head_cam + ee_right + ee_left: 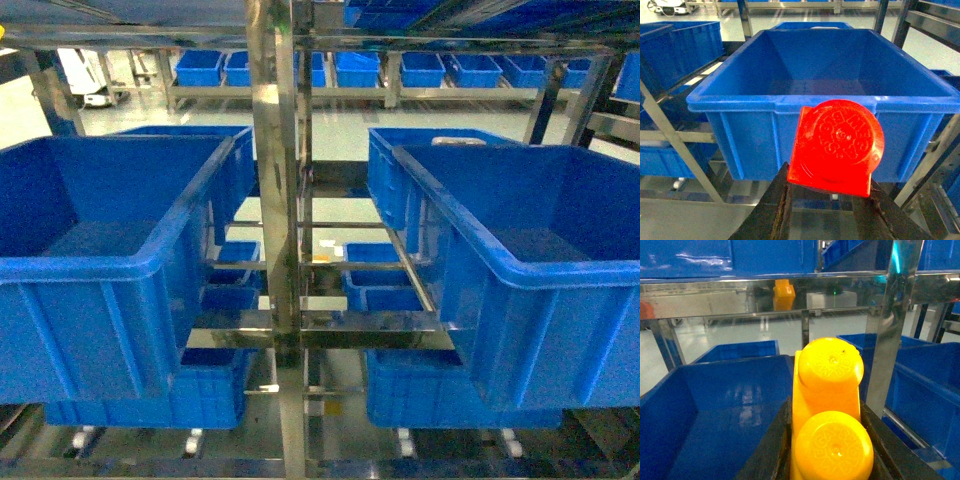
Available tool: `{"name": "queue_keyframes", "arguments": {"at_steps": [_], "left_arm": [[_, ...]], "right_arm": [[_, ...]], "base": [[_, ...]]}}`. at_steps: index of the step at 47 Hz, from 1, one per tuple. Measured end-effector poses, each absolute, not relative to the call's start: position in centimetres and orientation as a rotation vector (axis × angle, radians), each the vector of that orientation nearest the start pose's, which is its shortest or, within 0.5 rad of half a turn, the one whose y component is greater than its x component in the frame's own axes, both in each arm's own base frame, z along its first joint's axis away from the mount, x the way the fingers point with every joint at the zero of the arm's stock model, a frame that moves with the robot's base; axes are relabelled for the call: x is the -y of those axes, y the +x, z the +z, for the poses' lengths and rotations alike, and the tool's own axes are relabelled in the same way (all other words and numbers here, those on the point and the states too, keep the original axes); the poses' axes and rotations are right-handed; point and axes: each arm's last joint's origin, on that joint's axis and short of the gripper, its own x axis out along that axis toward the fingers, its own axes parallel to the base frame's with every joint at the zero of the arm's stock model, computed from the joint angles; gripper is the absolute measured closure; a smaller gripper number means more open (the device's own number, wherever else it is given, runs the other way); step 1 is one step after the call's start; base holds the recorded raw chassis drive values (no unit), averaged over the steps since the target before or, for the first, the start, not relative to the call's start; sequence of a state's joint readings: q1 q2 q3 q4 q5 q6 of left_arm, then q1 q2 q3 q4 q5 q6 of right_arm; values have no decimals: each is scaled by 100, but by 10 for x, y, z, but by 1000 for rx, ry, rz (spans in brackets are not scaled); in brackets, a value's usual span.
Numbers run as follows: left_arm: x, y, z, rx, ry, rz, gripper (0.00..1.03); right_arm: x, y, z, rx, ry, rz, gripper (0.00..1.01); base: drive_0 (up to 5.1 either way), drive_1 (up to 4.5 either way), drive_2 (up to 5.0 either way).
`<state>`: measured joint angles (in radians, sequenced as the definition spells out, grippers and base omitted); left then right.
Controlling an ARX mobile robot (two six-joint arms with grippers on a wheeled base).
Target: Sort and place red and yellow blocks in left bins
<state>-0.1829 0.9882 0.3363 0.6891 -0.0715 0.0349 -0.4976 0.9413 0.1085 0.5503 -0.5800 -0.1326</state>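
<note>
- Left gripper [827, 460] pinches the yellow block [829, 415] above a blue tub [715, 405]
- Right gripper [822, 200] pinches the red block [835, 147] just before another tub's rim [790, 102]

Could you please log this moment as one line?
left gripper: holding yellow block above blue tub | right gripper: holding red block before tub

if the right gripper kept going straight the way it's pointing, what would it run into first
Probably the near wall of the blue tub straight ahead. The right gripper, shut on the red block, sits below the tub's rim in the wrist view, so the block would likely meet that wall, though depth is hard to judge.
</note>
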Motion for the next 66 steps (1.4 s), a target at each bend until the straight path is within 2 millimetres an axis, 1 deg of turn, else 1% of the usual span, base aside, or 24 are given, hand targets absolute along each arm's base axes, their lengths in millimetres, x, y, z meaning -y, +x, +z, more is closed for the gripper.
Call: {"name": "queue_keyframes", "arguments": {"at_steps": [9,19,37,43,46,55,61,66], "left_arm": [[35,200,226,37,30,-110,76],[35,200,223,19,33,-110,76],[35,200,225,30,31,-109,76],[35,200,225,30,31,-109,76],[35,200,225,31,31,-109,76],[35,200,225,31,31,-110,76],[35,200,225,31,31,-109,76],[35,200,225,31,31,-110,76]], "right_arm": [[63,150,150,-238,14,98,74],[64,150,150,-242,17,98,74],[64,150,150,-241,16,97,74],[66,153,146,-260,21,95,74],[68,156,145,-268,22,86,74],[76,170,152,-256,2,74,74],[77,183,152,-265,-1,86,74],[78,199,154,-262,-11,94,74]], "base": [[5,424,-413],[0,0,0],[0,0,0],[0,0,0],[0,0,0],[0,0,0],[0,0,0],[0,0,0]]}}
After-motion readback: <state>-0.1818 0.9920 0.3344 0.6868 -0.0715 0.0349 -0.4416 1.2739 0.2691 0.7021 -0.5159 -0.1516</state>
